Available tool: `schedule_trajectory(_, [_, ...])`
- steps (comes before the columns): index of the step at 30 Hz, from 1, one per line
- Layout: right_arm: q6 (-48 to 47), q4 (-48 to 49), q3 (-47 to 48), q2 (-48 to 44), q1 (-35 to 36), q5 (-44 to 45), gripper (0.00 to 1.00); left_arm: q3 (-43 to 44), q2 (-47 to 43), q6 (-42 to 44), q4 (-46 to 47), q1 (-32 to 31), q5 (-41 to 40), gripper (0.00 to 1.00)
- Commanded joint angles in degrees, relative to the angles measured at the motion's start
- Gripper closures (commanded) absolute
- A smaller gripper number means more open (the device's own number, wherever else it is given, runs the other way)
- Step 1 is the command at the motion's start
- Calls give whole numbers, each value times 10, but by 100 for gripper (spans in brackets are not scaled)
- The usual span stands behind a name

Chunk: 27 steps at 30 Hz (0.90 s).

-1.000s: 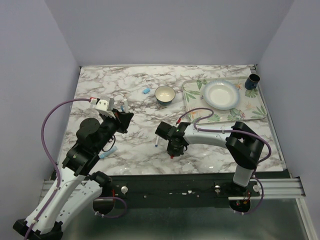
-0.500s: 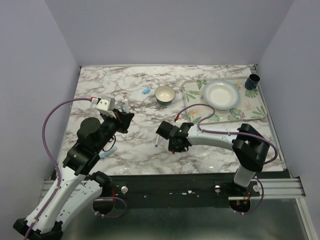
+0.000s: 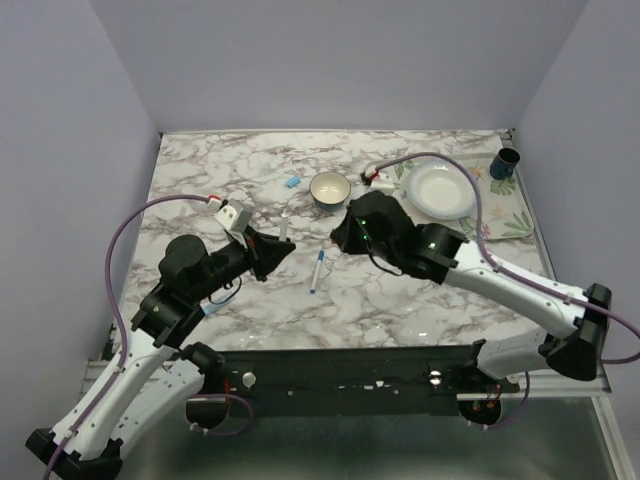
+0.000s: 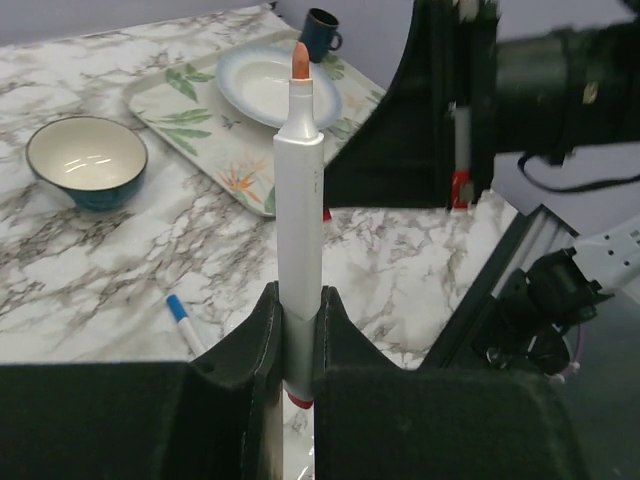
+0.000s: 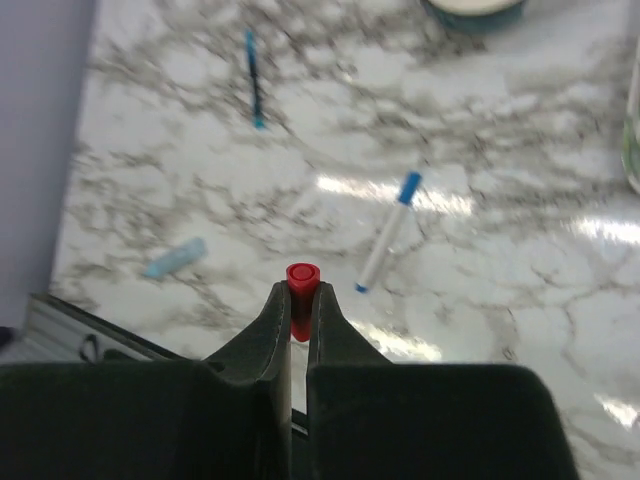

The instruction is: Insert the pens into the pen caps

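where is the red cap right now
In the right wrist view the red cap is pinched at the tip of the right gripper, above the marble table, with a blue-ended pen lying just beyond it.

Readable text: none in any view.
White-barrelled orange-tipped marker pen point(image 4: 298, 200): barrel plain, no print or brand legible.
Leaf-patterned rectangular tray point(image 4: 200, 120): painted leaves and flowers only, no words or numbers.

You have on hand:
- One red-tipped pen point(image 4: 298, 200), white barrel, uncapped, upright, clamped in the left gripper point(image 4: 297, 315).
- One red pen cap point(image 5: 302, 283), pinched in the right gripper point(image 5: 297, 300).
- One blue-tipped pen point(image 3: 317, 270), lying flat, loose.
- One blue pen cap point(image 3: 292, 182), lying well beyond it.
- One pale blue pen cap point(image 5: 175, 258), lying loose.
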Motion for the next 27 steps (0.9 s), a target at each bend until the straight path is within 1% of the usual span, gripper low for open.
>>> schedule_trajectory(1, [-119, 117, 51, -68, -5, 10, 99, -7, 13, 2, 47, -5, 136, 100])
schedule_trajectory(5, [-169, 212, 43, -112, -5, -10, 99, -11, 24, -8, 68, -5, 198, 100])
schedule_trajectory(6, [-174, 244, 42, -117, -5, -28, 99, -12, 24, -13, 72, -5, 204, 100])
schedule_trajectory(8, [-178, 268, 43, -125, -5, -45, 99, -14, 28, -16, 76, -5, 210, 100])
schedule_trajectory(13, [-174, 349, 33, -127, -5, -137, 99, -11, 34, -17, 75, -4, 210, 100])
schedule_trajectory(18, [-160, 397, 15, -122, -5, -209, 99, -12, 28, -16, 73, -5, 204, 100])
schedule_trajectory(27, [-177, 454, -30, -120, -5, -272, 99, -12, 22, -15, 73, -5, 198, 100])
